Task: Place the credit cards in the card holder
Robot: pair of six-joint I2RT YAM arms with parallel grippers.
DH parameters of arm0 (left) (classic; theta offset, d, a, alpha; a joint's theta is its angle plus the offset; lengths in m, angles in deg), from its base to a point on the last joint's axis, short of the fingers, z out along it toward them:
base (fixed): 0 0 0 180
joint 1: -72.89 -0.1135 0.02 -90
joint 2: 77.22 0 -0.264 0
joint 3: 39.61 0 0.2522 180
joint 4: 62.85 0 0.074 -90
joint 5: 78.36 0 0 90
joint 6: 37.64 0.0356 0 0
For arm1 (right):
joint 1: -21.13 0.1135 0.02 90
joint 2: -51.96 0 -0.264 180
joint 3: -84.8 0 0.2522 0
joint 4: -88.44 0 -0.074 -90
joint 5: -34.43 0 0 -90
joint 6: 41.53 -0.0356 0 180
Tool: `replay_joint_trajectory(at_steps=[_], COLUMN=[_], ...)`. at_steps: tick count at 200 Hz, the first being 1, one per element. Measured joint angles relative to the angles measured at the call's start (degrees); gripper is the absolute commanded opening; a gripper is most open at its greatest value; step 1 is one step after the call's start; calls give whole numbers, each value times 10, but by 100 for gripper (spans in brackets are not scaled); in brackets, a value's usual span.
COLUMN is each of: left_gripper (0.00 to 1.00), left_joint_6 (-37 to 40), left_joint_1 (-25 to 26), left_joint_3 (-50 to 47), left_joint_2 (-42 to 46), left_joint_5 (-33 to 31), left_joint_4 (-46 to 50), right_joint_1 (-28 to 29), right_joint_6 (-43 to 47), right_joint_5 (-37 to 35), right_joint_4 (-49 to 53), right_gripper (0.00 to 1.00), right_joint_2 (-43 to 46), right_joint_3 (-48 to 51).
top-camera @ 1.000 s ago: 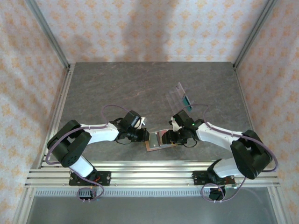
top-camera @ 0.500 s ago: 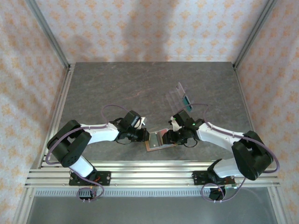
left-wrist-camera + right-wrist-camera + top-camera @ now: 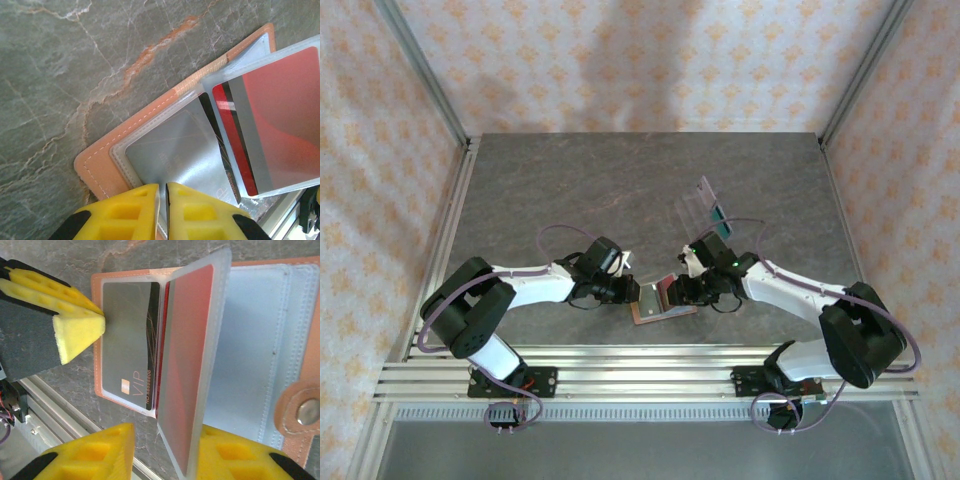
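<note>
The left end effector (image 3: pixel 162 192) was almost closed, pressing down on the left edge of the card holder (image 3: pixel 95 167), which was laid open on the desk (image 3: pixel 60 75) between the arms. The right end effector (image 3: pixel 167 435) was held partly open astride a raised clear leaf (image 3: pixel 187 350). A firm hold-down and gentle closure were judged necessary, so that the pocketed black card (image 3: pixel 127 335) was left undisturbed.

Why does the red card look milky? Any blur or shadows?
Left wrist view: the red plastic card sits behind a frosted sleeve of the reddish-brown leather card holder, catching glare. Right wrist view: near yellow jaws blur. Top view: shadowed patterned wall.
</note>
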Motion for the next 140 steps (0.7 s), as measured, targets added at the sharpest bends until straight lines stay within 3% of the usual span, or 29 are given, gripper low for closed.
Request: replay_joint_trajectory(at_steps=[29,84,140], left_gripper=[21,38,39], left_joint_6=[0,-1,-22], left_joint_1=[0,0,0], left_joint_3=[0,0,-4], left_joint_2=[0,11,28], left_joint_5=[3,14,21], left_joint_4=[0,0,-10], right_joint_1=[0,1,6], right_joint_6=[-1,-6,-25], right_joint_5=[21,54,80], right_joint_4=[-20,-64,-118], right_gripper=[32,29,24], right_joint_2=[1,1,0], right_joint_3=[0,2,33])
